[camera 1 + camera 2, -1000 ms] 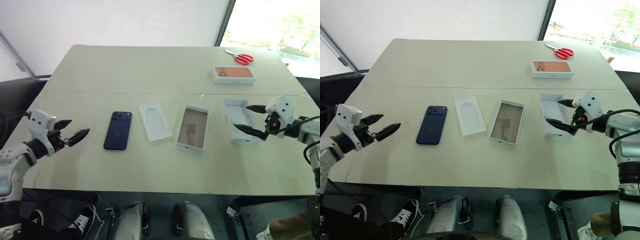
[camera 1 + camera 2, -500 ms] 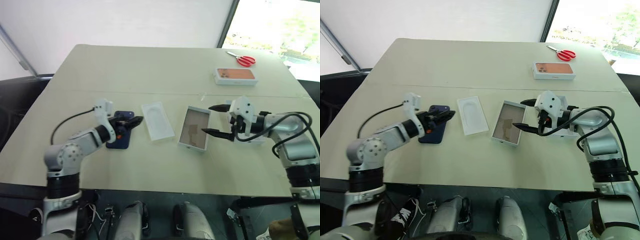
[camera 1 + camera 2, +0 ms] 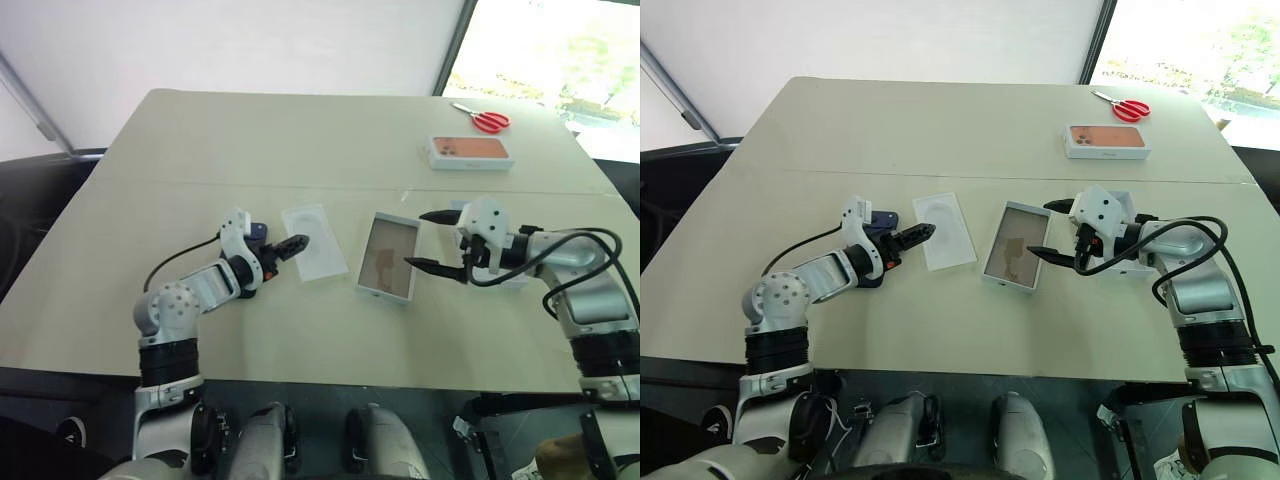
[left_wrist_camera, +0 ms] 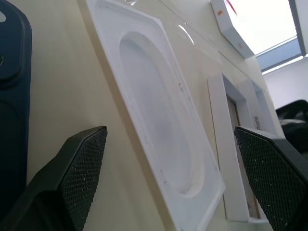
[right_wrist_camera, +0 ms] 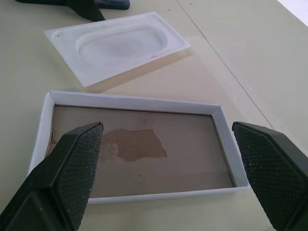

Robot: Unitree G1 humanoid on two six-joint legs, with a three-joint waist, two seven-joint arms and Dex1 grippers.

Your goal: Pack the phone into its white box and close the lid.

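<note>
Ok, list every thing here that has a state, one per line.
phone: flat on the table, unpacked, beside the left gripper.
white box: open, empty.
lid: off, behind the right gripper.
white insert: lying loose, recess up.
left gripper: open, holding nothing.
right gripper: open, holding nothing.
scissors: closed.
pink-orange printed box: closed.

Head stereo looks down over the table (image 3: 300, 130); both wrist cameras skim it closely.

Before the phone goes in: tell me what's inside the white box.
The white box holds nothing: its brownish-grey floor lies bare, with a darker torn-looking patch. Under the floor cannot be seen. The right gripper hangs open beside it.
</note>
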